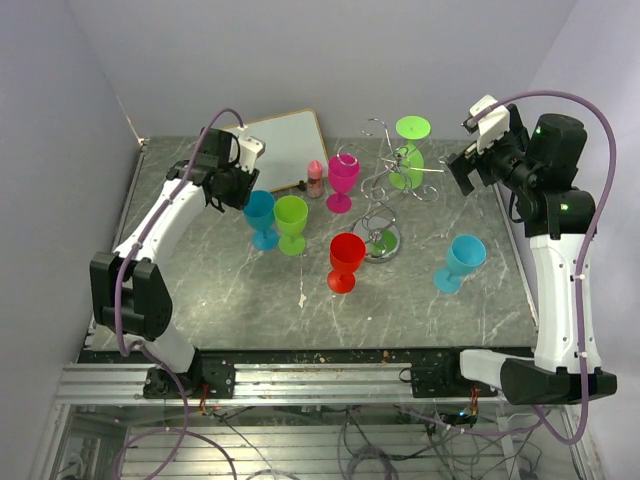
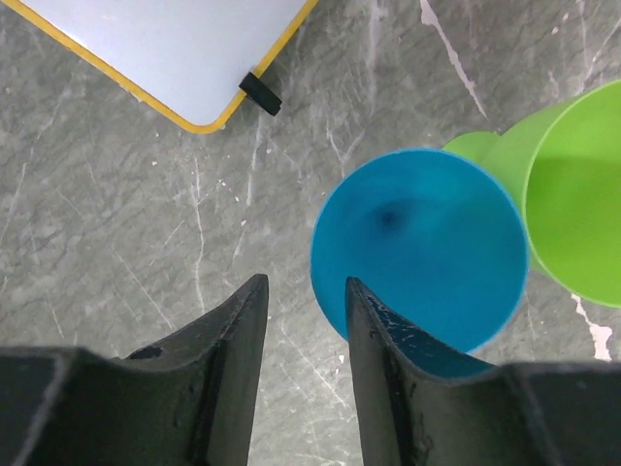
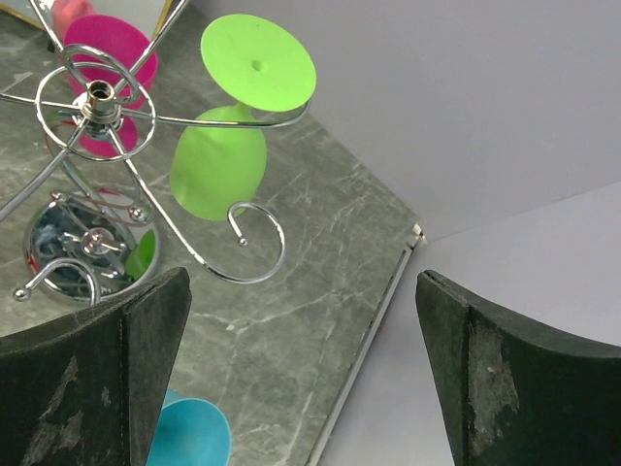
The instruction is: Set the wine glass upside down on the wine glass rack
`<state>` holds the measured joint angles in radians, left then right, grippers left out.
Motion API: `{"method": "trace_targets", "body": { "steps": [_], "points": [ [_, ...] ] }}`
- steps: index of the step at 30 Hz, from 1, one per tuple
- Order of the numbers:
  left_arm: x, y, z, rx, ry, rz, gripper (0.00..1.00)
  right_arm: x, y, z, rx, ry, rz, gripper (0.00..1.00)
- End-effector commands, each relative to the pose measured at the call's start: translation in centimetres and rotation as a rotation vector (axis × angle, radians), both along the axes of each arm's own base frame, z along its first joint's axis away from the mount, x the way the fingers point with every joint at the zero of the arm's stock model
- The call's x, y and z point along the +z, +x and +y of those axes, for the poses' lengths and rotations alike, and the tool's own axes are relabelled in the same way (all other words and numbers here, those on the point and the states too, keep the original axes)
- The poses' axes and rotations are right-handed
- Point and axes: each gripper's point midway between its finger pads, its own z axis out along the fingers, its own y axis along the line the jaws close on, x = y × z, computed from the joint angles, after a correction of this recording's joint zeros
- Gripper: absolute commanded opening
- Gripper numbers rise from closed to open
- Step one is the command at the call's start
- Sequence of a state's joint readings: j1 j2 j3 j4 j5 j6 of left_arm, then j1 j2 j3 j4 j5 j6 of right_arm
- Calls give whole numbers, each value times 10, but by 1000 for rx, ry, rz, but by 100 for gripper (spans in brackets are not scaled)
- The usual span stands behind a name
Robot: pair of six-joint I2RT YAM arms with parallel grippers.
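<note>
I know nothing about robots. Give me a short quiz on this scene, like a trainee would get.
1. Count: how many glasses are off the rack, standing on the table?
2. Pick one: the left hand hovers beside the rim of which glass? A red; B blue; C pink.
3. True or false: the rack holds no glass.
Key: 1. Five. 2. B, the blue glass. 3. False: a green glass hangs upside down on it.
</note>
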<state>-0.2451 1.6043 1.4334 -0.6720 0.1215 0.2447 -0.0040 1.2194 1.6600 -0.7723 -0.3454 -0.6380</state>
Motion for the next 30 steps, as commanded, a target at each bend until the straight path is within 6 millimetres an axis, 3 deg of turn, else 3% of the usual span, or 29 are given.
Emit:
{"method": "trace_targets", "body": {
  "steps": [1,8,15,22,30],
  "points": [
    [4,4,-4,-3,8,6,46,4,-7,3,13,35,3,100],
    [-15,6,-10,-19,0,63,42,-4,-8,3,15,40,17,100],
    [-19,7,-13,-29,-4,85,26,-5,-7,2,18,49,21,100],
    [4,-1,0,-13,32,4,12,-9,-1,1,15,47,32,100],
    [57,-28,22,2,74,-164,7,-10,-1,-4,9,36,23,100]
  ]
}}
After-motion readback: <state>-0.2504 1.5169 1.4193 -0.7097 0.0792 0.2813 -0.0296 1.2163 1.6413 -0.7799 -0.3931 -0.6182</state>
